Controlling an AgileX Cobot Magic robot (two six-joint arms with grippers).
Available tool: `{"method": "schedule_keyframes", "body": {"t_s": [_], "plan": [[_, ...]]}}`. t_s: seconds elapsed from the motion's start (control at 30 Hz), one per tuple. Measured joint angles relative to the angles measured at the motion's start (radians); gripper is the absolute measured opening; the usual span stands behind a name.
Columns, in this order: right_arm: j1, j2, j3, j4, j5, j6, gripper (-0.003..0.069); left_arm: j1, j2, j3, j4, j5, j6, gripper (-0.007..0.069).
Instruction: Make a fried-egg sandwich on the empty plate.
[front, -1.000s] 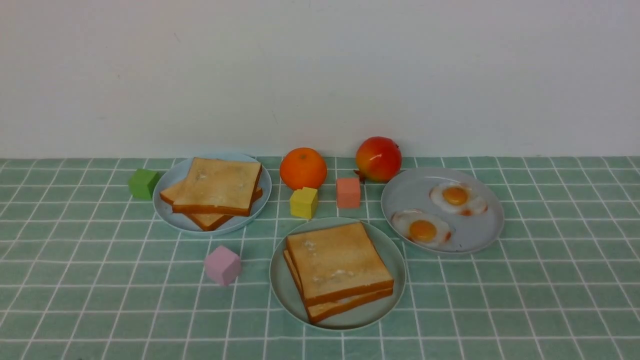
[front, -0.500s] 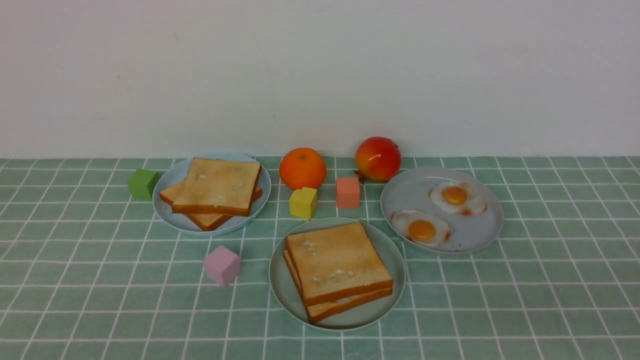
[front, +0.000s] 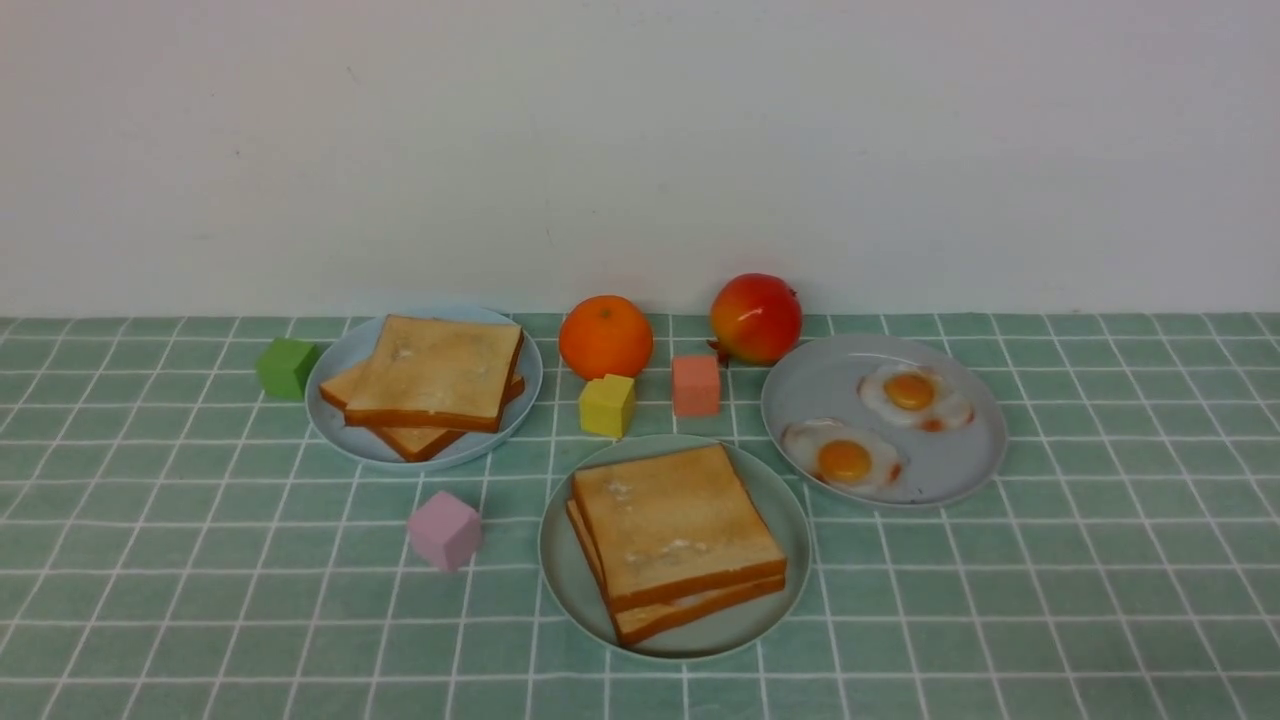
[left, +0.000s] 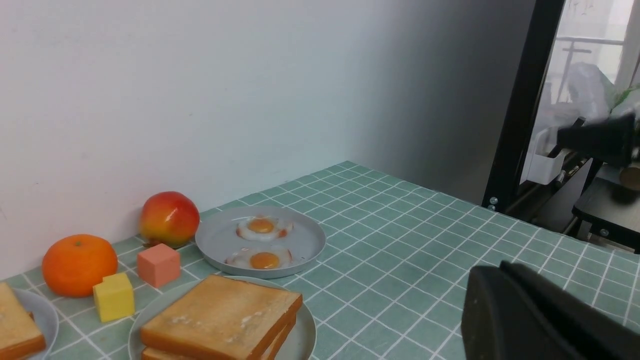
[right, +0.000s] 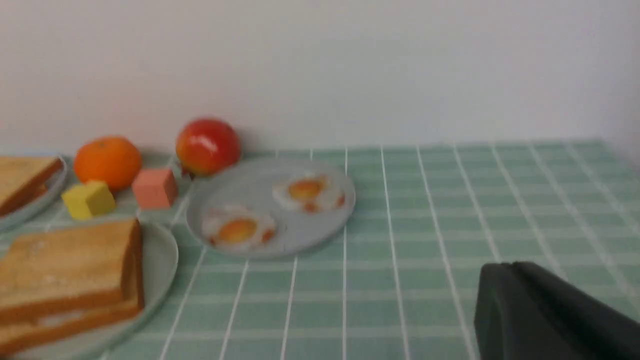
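Front view, arms: neither arm shows.
Front view, sandwich: the fried-egg sandwich (front: 677, 540), two square golden slices with dark crusts, lies on the mint-green plate (front: 568, 578); its egg is hidden.
Front view, neighbours: a toast stack (front: 432, 380) on a bluish plate (front: 336, 375); two glossy fried eggs (front: 846, 456) on a grey plate (front: 958, 478); a round orange (front: 606, 336), a red fruit (front: 756, 317), and matte green (front: 286, 367), yellow (front: 607, 405), salmon (front: 696, 385) and pink (front: 445, 530) cubes on the checked cloth (front: 1100, 600).
Left wrist view: the left gripper (left: 530, 312), a smooth black wedge, is clenched and empty, raised over bare cloth; the sandwich (left: 222, 320) lies well beyond its fingers.
Right wrist view: blurred. The right gripper (right: 535, 310) is pressed together with nothing in it; the sandwich (right: 67, 280) and egg plate (right: 300, 240) sit far from its fingers.
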Motion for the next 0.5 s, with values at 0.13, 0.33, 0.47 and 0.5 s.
{"method": "schedule_keyframes", "body": {"t_s": [0.13,0.33,0.47,0.5], "plan": [[-0.042,-0.064,0.162,0.027,0.002,-0.001,-0.0014,0.0,0.0,0.0,0.0,0.0,0.0,-0.001],[-0.047,-0.078,0.196,0.033,0.011,0.001,-0.0014,0.0,-0.001,0.001,0.0,0.003,0.0,-0.0005],[-0.047,-0.078,0.196,0.033,0.011,0.001,-0.0014,0.0,-0.001,0.001,0.0,0.006,0.001,-0.0003],[-0.047,-0.078,0.196,0.033,0.011,0.001,-0.0014,0.0,-0.001,0.001,0.0,0.006,0.001,-0.0003]]}}
